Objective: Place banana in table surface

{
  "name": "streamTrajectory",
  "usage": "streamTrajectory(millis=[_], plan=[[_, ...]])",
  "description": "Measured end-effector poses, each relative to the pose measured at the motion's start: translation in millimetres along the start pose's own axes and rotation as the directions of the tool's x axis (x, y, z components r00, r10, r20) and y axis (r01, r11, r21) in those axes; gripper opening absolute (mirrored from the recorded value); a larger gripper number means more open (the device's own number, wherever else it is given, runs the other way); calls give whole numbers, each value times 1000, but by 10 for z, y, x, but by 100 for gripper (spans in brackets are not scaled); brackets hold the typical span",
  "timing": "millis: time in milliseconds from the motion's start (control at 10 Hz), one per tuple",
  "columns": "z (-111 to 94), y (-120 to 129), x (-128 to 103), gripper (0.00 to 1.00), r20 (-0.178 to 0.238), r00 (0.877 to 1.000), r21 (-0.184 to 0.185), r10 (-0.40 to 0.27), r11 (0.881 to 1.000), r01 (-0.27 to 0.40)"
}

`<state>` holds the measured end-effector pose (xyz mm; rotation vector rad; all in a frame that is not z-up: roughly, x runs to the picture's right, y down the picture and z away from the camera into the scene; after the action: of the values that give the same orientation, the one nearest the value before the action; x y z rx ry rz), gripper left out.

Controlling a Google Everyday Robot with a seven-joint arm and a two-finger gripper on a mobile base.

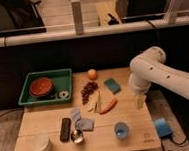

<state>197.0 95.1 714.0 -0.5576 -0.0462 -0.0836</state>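
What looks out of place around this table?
Nothing looks spilled or broken. One blue object sits off the table surface, beside its front right corner. The gripper hangs over the right edge, away from the banana.

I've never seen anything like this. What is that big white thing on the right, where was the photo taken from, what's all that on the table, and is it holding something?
The white thing is a robot arm. At its tip is a two-finger gripper, hanging open and empty near the right edge of the wooden table. A single camera looks down on the table from above. Where it is fixed, I cannot tell. On the table lie a pale banana beside a carrot, grapes, an orange, a teal sponge, a blue cup, a white cup, a spoon and a green tray with a red bowl.
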Motion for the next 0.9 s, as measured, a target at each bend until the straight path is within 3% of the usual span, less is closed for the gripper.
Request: streamTrajectory(millis=[400,700,900], plan=[[79,-152,-277,80,28,999,5,-28,1000,28],[130,-235,-359,80,42,998,9,-38,999,38],[194,-344,-581,80,61,996,12,-61,998,61]])
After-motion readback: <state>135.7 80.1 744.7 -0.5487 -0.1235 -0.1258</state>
